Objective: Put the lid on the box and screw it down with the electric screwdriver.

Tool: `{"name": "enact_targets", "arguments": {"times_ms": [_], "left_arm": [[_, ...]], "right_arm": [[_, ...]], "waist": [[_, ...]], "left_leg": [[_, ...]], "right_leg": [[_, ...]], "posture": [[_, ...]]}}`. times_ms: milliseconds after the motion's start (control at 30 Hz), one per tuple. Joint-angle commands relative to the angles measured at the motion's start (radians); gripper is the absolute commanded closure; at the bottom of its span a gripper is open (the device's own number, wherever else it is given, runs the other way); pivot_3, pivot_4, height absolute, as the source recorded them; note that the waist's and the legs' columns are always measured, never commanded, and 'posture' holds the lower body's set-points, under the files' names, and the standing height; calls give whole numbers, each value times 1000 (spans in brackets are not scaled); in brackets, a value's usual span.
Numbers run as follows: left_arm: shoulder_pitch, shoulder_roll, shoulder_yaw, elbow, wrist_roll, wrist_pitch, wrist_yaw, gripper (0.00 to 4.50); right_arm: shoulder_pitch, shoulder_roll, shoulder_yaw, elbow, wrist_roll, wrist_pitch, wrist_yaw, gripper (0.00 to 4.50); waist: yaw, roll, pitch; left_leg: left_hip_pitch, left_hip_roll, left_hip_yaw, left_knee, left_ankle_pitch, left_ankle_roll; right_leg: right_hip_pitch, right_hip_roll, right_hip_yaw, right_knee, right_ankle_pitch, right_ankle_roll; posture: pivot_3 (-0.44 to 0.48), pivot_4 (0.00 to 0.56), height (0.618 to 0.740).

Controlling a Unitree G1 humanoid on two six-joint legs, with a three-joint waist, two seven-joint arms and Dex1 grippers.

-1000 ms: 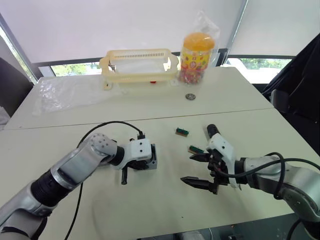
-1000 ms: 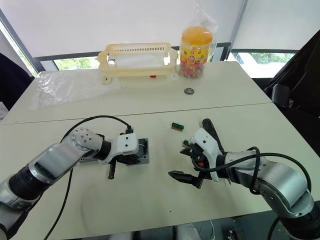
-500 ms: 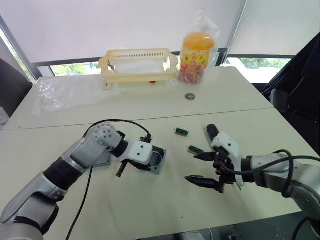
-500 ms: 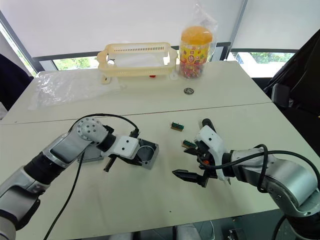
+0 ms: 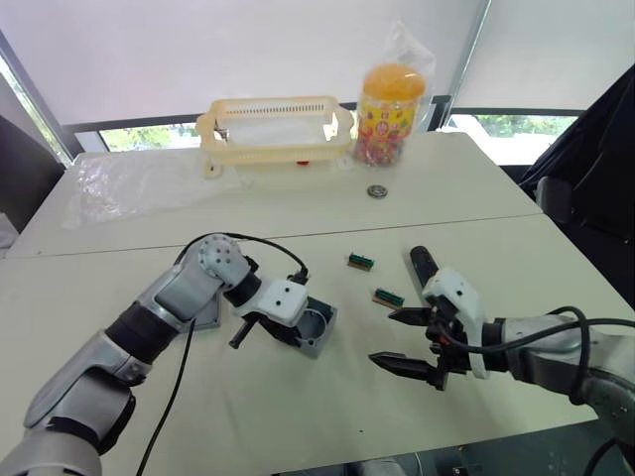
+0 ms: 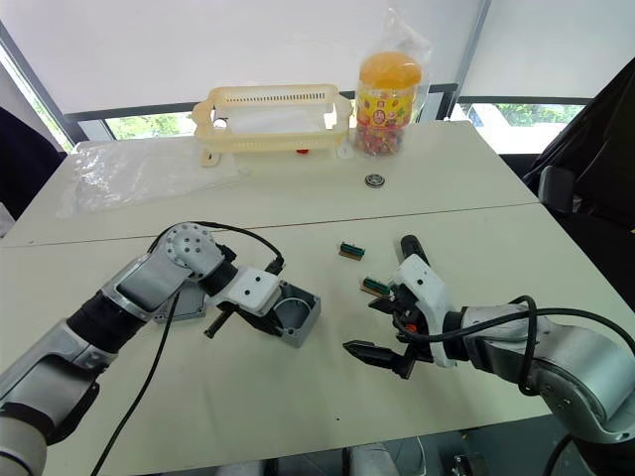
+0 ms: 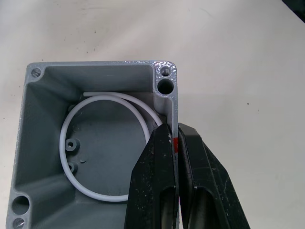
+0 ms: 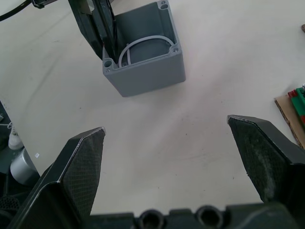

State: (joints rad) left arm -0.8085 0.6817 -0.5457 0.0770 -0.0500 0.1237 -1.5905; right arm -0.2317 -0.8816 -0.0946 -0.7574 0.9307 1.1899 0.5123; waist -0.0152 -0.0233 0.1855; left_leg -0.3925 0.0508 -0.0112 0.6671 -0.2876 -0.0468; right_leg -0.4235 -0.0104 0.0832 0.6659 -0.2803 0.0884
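The grey box (image 5: 317, 332) stands open-topped on the table's near middle, with a white ring inside. My left gripper (image 7: 174, 131) is shut on one of the box (image 7: 95, 76) walls, at a red mark. The flat grey lid (image 5: 207, 316) lies to the left, partly hidden under my left arm. My right gripper (image 5: 385, 337) hangs open to the right of the box (image 8: 147, 71), nothing between its fingers. Behind it lies the black electric screwdriver (image 5: 419, 260), mostly hidden by the gripper's white body.
Two small green-brown blocks (image 5: 360, 261) (image 5: 388, 296) lie between the box and the screwdriver. At the table's back are a cream basket (image 5: 273, 129), a yellow-lidded jar (image 5: 390, 114), a clear plastic bag (image 5: 139, 183) and a small metal ring (image 5: 377, 190).
My left gripper has dragged the box to the right, off beside the lid toward the table's middle, turning it a little. My right gripper has drifted slightly right, still open.
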Motion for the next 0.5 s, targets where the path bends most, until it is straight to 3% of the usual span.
{"name": "enact_targets", "arguments": {"times_ms": [33,67,200,333,500], "left_arm": [[-15,-9,21,-10,4,-24,-6,3874],[-13,-10,22,-10,6,-28,-4,3557],[1,1,38,-51,-8,7,0,1579],[3,66,86,-136,-59,105,-22,1579],[-17,200,211,-261,-214,333,-24,1579]], "right_arm": [[-6,5,-26,-25,20,-5,-14,0],[-6,4,-25,-23,22,-6,-16,0],[-6,-2,-25,-19,27,-11,-20,0],[-16,-2,-26,-12,43,-12,-10,0],[-34,19,-66,12,137,-14,5,0]], "waist": [[1,0,0],[1,0,0],[1,0,0],[-3,0,0],[-4,0,0]], "left_leg": [[0,0,0,0,0,0],[0,0,0,0,0,0],[0,0,0,0,0,0],[0,0,0,0,0,0],[0,0,-1,0,0,0]], "right_leg": [[0,0,0,0,0,0],[0,0,0,0,0,0],[0,0,0,0,0,0],[0,0,0,0,0,0],[0,0,0,0,0,0]], "posture": [[0,150,740],[0,150,740],[0,150,740],[0,150,740],[0,150,740]]}}
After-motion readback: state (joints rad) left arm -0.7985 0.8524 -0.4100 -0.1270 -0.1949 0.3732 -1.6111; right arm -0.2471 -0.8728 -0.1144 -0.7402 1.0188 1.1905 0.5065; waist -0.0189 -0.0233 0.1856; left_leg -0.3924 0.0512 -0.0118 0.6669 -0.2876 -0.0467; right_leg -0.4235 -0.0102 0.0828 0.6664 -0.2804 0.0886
